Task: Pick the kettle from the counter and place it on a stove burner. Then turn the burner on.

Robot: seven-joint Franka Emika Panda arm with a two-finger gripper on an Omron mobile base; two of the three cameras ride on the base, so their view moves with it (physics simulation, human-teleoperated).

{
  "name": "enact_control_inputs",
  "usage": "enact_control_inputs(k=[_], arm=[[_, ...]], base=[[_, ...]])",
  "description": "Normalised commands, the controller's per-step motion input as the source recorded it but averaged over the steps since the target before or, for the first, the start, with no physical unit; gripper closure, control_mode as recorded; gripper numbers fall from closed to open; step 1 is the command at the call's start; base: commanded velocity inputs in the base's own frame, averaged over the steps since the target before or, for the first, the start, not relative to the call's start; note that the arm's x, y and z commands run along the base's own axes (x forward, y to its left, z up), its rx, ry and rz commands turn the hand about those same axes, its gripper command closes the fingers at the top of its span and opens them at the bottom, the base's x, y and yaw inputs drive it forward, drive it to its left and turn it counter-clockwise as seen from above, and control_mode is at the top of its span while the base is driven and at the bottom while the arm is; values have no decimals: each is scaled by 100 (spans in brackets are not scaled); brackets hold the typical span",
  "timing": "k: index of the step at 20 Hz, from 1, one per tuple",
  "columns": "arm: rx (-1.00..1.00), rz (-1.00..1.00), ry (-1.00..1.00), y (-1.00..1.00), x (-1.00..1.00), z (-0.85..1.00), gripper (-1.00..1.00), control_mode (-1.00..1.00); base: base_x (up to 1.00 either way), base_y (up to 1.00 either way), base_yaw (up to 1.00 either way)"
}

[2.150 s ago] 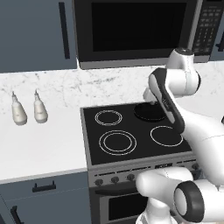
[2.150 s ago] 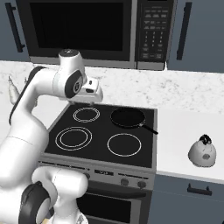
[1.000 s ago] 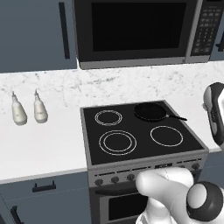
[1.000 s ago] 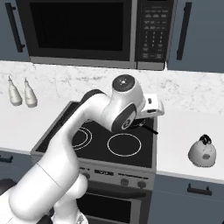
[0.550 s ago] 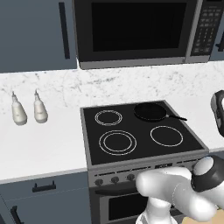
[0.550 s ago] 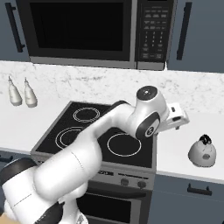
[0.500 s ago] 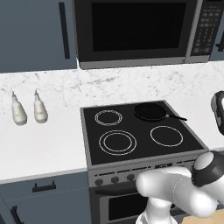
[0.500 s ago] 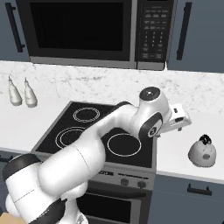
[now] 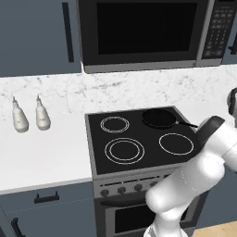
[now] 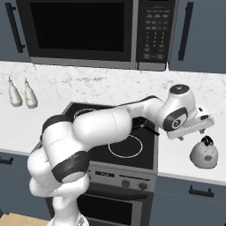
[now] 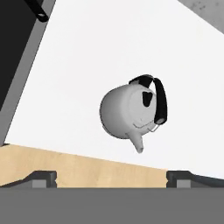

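The kettle [image 10: 204, 153] stands on the counter [image 10: 176, 164] right of the stove, a squat pale dome with a dark arched handle. My gripper [image 10: 192, 133] hovers just above and left of it, apart from it. In the hand view the kettle [image 11: 131, 113] sits near the middle on the white counter [image 11: 109, 52], spout toward the front edge, and my gripper [image 11: 111, 178] is open with nothing between the fingers. The stove burner [image 9: 124, 151], the big double ring, is at the cooktop's front left; my arm hides it in the right base view.
A black pan [image 9: 158, 118] rests on the rear right ring, its handle pointing right. Two pale bottles [image 9: 30, 118] stand on the left counter. A microwave [image 9: 139, 32] hangs over the stove. Knobs [image 9: 121, 190] line the stove front.
My arm has swung right from over the cooktop to above the kettle on the right counter. The gripper stays open. The kettle has not moved.
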Motion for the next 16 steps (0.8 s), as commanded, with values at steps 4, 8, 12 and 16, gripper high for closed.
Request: enact_control_inputs(k=[4,8,12,16], arm=[[14,-2,4,-55,1,-17,-100,-100],[13,-14,7,-32,0,-34,-100,-100],[11,-13,0,-18,11,-16,-100,-100],[11,-11,0,-12,22,-12,-100,-100]], base=[[0,0,0],[0,0,0],[0,0,0],[0,0,0]])
